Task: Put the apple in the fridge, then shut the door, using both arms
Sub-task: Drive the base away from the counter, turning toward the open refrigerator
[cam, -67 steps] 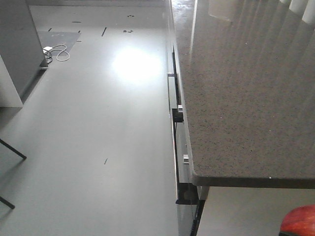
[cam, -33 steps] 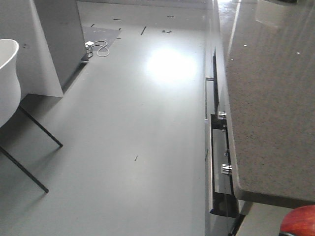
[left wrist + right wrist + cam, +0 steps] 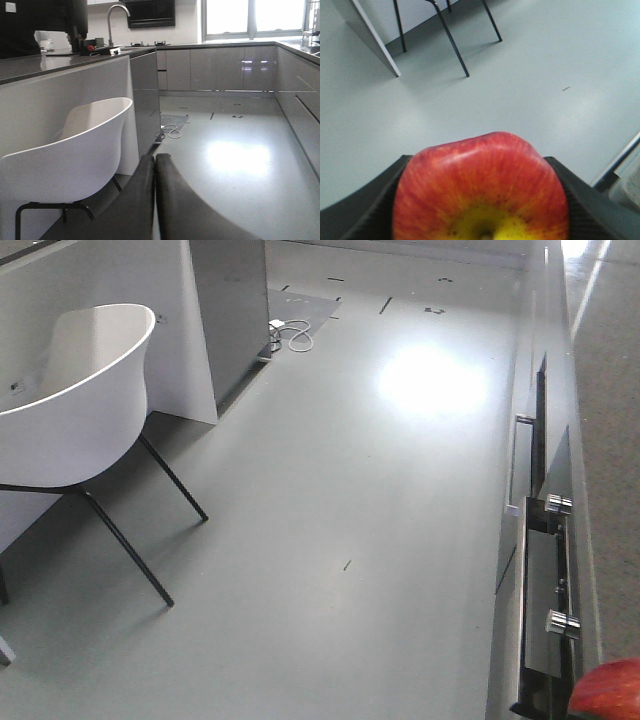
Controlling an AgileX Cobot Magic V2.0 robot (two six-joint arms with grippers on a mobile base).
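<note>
A glossy red apple (image 3: 480, 185) with a yellow patch round its stem dimple fills the bottom of the right wrist view. My right gripper (image 3: 480, 165) is shut on it, one black finger pressed against each side. In the front view a slice of the apple (image 3: 608, 688) peeks in at the bottom right corner. My left gripper (image 3: 155, 157) is shut, its two dark fingers (image 3: 135, 200) pressed together with nothing between them, held above the floor. The fridge and its door are out of view.
A white shell chair (image 3: 85, 400) on thin black legs stands at the left beside a grey kitchen island (image 3: 60, 60). Cabinet fronts with steel handles (image 3: 555, 560) and a stone counter (image 3: 610, 440) run along the right. A white cable (image 3: 290, 335) lies on the grey floor.
The front view has swung left: the stone counter slid off to the right edge and the white chair came into view. The apple stays in the bottom right corner.
</note>
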